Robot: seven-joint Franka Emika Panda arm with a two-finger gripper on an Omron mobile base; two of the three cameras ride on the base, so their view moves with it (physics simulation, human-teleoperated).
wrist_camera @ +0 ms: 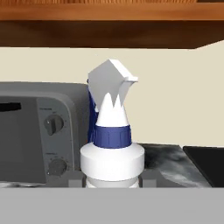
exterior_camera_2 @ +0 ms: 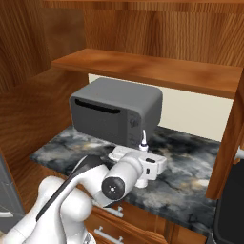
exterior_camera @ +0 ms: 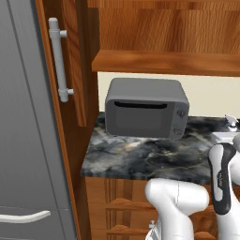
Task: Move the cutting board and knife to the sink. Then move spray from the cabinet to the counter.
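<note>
Spray (wrist_camera: pixel 112 144) sits upright directly ahead of the hand camera, very close, its white body low between the gripper (wrist_camera: pixel 112 183) fingers; in the right base view the nozzle tip (exterior_camera_2: pixel 142 141) pokes up just past the hand, over the counter (exterior_camera_2: pixel 190 181) in front of the microwave (exterior_camera_2: pixel 116 112). Jaws look closed on the bottle's body, though the fingertips themselves are hidden behind it, so the clamp is a judgement. Whether the base is down on the counter or still just above it cannot be told. The bottle reads as light, rigid plastic: smooth white cylinder with a rounded shoulder, blue collar, tapering neck, angular white trigger head. Smooth sides could slip or twist in a two-finger pinch; the body below the shoulder is the sound place to hold, not the neck or trigger. Top-heavy shape, so it may tip if let go tilted. Counter is dark veined marble, flat and hard. Microwave is matte grey, boxy, with two knobs. Wooden shelf (exterior_camera: pixel 164 61) runs above.
</note>
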